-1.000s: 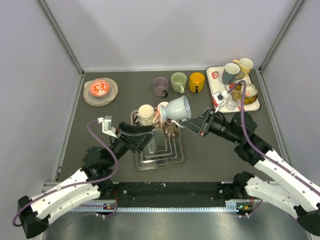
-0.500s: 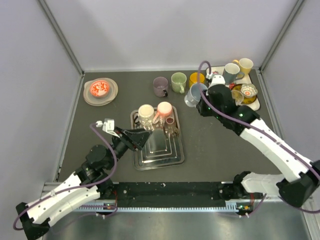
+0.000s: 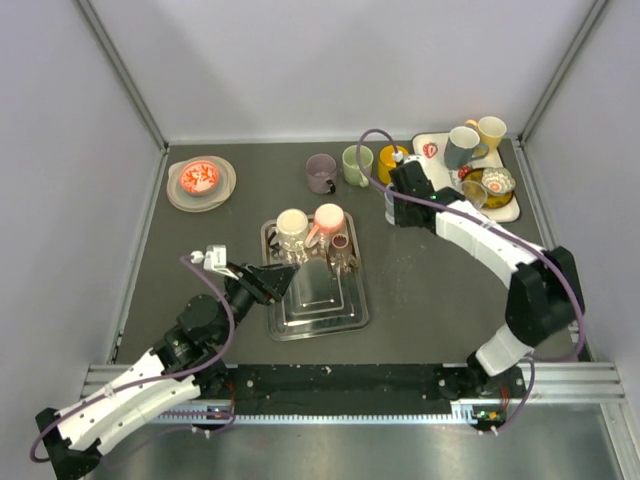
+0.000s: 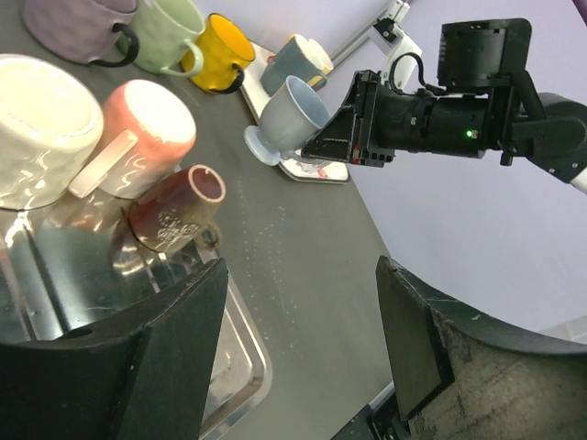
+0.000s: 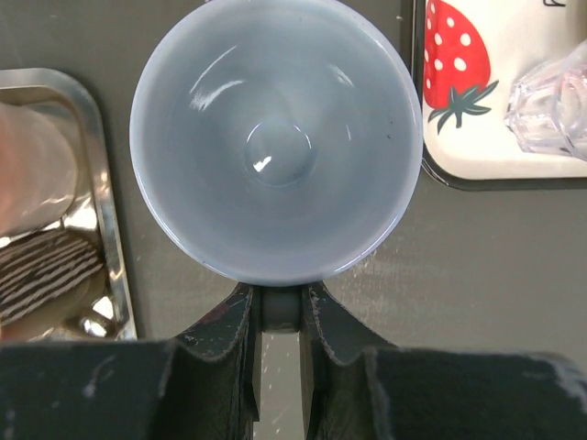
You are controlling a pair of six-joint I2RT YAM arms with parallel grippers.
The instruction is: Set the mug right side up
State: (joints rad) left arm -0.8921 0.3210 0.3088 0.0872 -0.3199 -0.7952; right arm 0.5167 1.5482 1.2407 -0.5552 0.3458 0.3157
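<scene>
Task mug: The pale blue-grey mug with a little foot (image 5: 275, 151) is in the far right part of the dark table (image 3: 430, 290). It is just beside the near left corner of the white tray with the red strawberry (image 5: 477, 110), on the near side of the yellow mug (image 4: 218, 50).
Right pincer: My right pincer (image 5: 280, 310) is clamped on the handle of the mug, one finger on each side.
Left pincer: My left pincer (image 4: 301, 284) has its fingers apart and holds nothing. It hangs over the shiny steel tray (image 3: 345, 318) near the middle of the table.
Which way the mug lies: It is right under my right pincer. I look straight down into it, so the mouth faces up to the wrist and the foot faces the table.
Long line of the mug: From foot to mouth it runs almost up and down, maybe tipped a bit.
Foot on the table: I cannot tell if it touches or hangs just above.
Nearer arm: The right arm, as it has the mug. The left pincer is well apart from it.
How far along: I think the turn is nearly done. The mug has yet to stand flat and be let go.
Next move: I think I must go down gently, open the fingers, then lift away without bumping the handle.
What could go wrong: The white tray and the yellow mug are close, so a sideways slip could knock them. The small foot may wobble.
</scene>
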